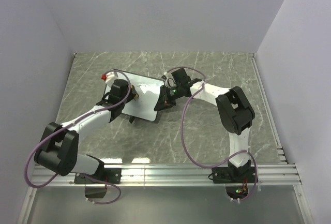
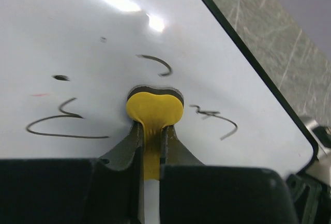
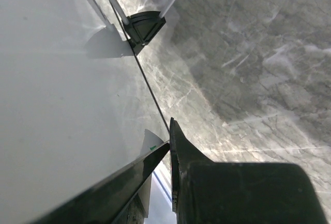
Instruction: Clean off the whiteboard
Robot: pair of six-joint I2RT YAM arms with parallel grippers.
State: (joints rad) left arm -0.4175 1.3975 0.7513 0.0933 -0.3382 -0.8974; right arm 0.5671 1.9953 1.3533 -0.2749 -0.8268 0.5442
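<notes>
The whiteboard point(image 1: 146, 100) lies tilted in the middle of the table, with black scribbles point(image 2: 62, 125) on its face point(image 2: 77, 32). My left gripper point(image 1: 131, 93) is over the board and shut on a yellow-black eraser point(image 2: 154, 110), which presses on the board between the scribbles point(image 2: 151, 127). My right gripper point(image 1: 162, 101) is shut on the board's right edge. In the right wrist view the jaws point(image 3: 169, 139) close on the thin black frame, with the white board surface point(image 3: 51, 105) filling the left.
The red tip of a cable fitting on my left wrist shows above the board's far left corner. The grey marbled tabletop point(image 1: 217, 79) surrounds the board. A black foot point(image 3: 144, 25) of the board shows. White walls stand at left, back and right.
</notes>
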